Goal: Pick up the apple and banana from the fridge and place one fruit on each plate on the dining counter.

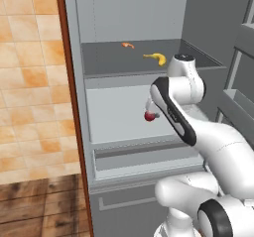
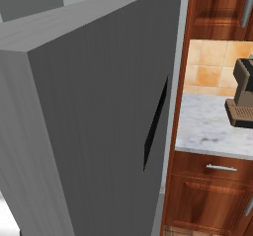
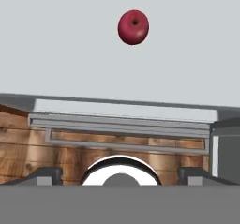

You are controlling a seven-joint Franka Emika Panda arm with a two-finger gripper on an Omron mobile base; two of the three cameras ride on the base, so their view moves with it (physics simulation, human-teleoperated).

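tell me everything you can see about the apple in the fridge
The apple is small, round, dark red and smooth, with a dimple turned toward the hand camera. It lies on the pale shelf of the open fridge, one level below the banana's shelf, partly hidden by the arm in the left base view. Nothing grips it.

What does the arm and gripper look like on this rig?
Glossy white rounded arm links with black bands at the joints and a dark cap on top. No cables visible. The gripper shows two small dark grey fingertips in the hand view.
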